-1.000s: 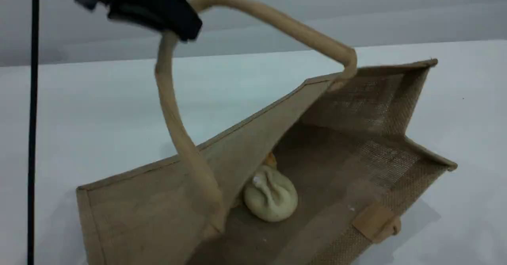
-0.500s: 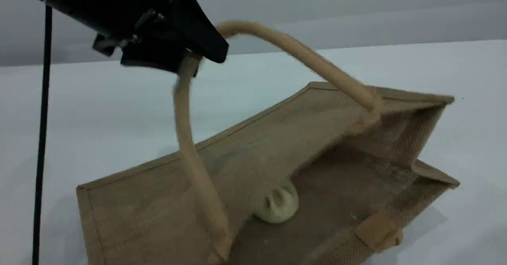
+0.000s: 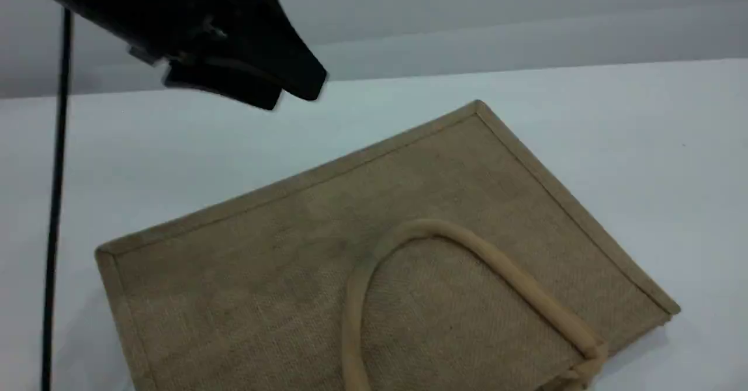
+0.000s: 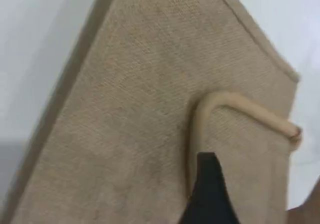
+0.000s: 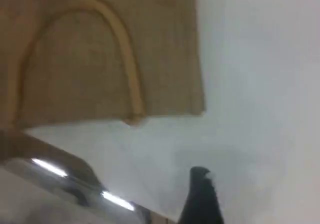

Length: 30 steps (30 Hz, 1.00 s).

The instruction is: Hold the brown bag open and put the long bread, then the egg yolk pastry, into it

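The brown bag (image 3: 350,251) lies flat on the white table with its upper side panel down over the mouth. One beige loop handle (image 3: 485,262) rests loose on top of that panel. My left gripper (image 3: 292,94) hangs above the bag's far left edge, open and empty, clear of the handle. The left wrist view looks down on the bag (image 4: 140,108) and its handle (image 4: 240,102) past one black fingertip (image 4: 207,174). My right gripper (image 5: 200,179) is over bare table, apart from the bag (image 5: 75,58), and holds nothing. The long bread and the egg yolk pastry are hidden.
A thin black cable hangs from my left arm at the scene's left edge. A shiny grey metal edge (image 5: 65,179) crosses the lower left of the right wrist view. White table (image 3: 643,145) surrounds the bag.
My left gripper has let go of the handle. The handle has dropped onto the bag, and the raised side has fallen flat, covering the pastry that showed inside.
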Each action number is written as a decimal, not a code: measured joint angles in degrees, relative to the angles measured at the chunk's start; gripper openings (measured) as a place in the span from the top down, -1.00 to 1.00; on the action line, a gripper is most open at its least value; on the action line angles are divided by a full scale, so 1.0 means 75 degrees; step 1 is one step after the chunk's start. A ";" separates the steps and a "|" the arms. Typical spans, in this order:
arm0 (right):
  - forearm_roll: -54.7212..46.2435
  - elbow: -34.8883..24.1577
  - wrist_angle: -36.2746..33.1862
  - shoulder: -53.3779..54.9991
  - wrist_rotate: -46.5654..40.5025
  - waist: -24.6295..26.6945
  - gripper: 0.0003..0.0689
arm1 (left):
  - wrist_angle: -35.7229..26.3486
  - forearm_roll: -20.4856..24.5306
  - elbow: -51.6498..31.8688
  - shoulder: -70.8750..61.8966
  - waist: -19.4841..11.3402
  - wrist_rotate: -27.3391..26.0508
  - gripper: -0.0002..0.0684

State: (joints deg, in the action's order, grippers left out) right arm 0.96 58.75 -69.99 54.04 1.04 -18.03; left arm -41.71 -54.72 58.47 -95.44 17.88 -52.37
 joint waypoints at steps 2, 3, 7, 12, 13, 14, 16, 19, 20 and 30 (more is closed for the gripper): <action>-0.0064 -0.0034 0.0000 -0.0392 -0.0017 0.0000 -0.35 | 0.0011 0.0499 0.0000 0.0266 0.0000 0.0282 -0.37; -0.0128 -0.0105 0.0000 -0.0614 -0.0017 0.0000 -0.35 | 0.0001 0.0763 0.0000 0.0426 0.0000 0.0461 -0.37; -0.0128 -0.0742 0.0098 -0.1595 -0.0017 0.0000 -0.35 | -0.0115 0.1793 0.0000 0.1142 0.0000 0.1245 -0.37; -0.0128 -0.2074 0.0916 -0.3200 -0.0063 0.0000 -0.34 | -0.0271 0.3318 0.0000 0.2284 0.0000 0.2321 -0.37; -0.0128 -0.2371 0.0951 -0.3552 -0.0138 0.0000 -0.34 | -0.0303 0.3635 0.0000 0.2493 0.0000 0.2595 -0.37; -0.0128 -0.2660 0.0943 -0.3845 -0.0138 0.0000 -0.34 | -0.0353 0.3969 0.0000 0.2742 0.0000 0.2869 -0.37; -0.0128 -0.3142 0.0917 -0.4548 -0.0138 0.0000 -0.33 | -0.0551 0.4558 0.0000 0.3198 0.0000 0.3382 -0.37; -0.0128 -0.3751 0.0996 -0.5504 -0.0138 0.0000 -0.33 | -0.1010 0.5377 0.0000 0.3921 0.0000 0.4140 -0.37; -0.0128 -0.3900 0.1064 -0.5821 -0.0138 0.0000 -0.33 | -0.1213 0.5620 -0.0007 0.4107 0.0000 0.4364 -0.37; -0.0128 -0.3974 0.1203 -0.7220 -0.0138 0.0000 -0.33 | -0.3247 0.6463 -0.0514 0.5974 0.0000 0.5891 -0.37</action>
State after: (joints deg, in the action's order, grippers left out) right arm 0.00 28.94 -60.98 -0.10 0.00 -18.03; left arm -66.06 -6.24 54.61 -50.64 17.88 -8.18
